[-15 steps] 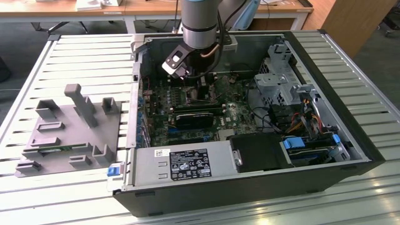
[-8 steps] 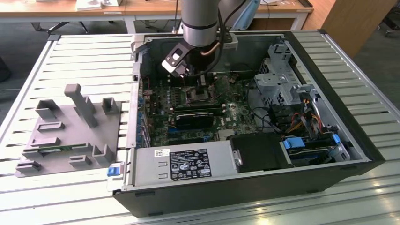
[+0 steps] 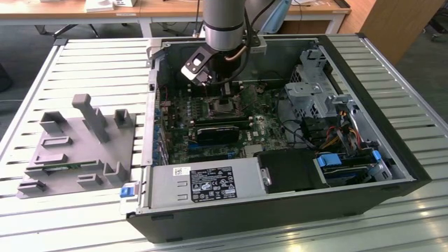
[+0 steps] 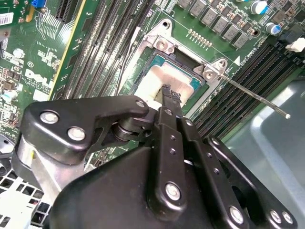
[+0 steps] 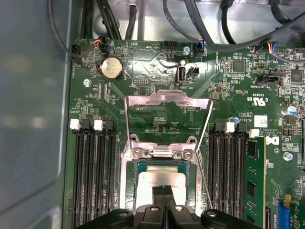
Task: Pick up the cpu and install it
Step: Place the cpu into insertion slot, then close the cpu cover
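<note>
Exterior view, arm (image 3: pixel 224 26): is reaching down into the open case (image 3: pixel 350 199), with the gripper (image 3: pixel 225 98) hanging right over the socket (image 3: pixel 225 108).
Exterior view, fixture (image 3: pixel 77 142): is sitting outside the case, well apart from the socket, on the exterior view's left.
Second wrist view, cpu (image 4: pixel 151 78): is lying flat inside the socket, with the lever (image 4: pixel 257 98) sticking out beside it.
Second wrist view, jaws: are pressing together, tips at the cpu's top.
First wrist view, load plate (image 5: pixel 167 102): is standing open at the socket's edge.
First wrist view, cpu (image 5: pixel 152 179): is sitting in the socket beneath the closed tips.

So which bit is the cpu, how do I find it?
Look inside the big open black computer case at the flat green circuit board. Near its middle, inside a silver metal frame, the cpu is a flat square chip, shiny silver-grey where the neighbouring slots are long and black.
</note>
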`<state>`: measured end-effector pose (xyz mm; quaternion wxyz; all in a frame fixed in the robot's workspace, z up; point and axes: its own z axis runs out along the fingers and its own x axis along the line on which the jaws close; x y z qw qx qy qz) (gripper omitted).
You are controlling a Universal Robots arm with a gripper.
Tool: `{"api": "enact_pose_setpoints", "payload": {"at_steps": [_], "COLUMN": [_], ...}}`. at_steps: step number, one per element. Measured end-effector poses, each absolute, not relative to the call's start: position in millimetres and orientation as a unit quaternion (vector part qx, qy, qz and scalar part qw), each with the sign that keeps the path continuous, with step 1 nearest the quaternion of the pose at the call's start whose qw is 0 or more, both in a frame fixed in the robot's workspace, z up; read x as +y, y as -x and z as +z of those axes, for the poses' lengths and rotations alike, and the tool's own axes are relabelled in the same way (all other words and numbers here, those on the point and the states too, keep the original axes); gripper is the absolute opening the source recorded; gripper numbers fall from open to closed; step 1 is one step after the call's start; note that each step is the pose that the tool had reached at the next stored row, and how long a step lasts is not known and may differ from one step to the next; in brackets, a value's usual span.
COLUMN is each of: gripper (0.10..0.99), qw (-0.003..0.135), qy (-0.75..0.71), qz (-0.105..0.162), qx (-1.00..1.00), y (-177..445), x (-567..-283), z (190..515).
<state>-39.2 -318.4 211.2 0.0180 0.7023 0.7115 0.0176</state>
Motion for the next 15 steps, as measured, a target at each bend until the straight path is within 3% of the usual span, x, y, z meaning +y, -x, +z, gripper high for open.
{"api": "enact_pose_setpoints", "payload": {"at_steps": [15], "gripper": [0.106], "qw": [0.018], "qy": [-0.702], "qz": [0.018], "qx": [0.711], "y": [39.2], "x": [-318.5], "z": [217.4]}}
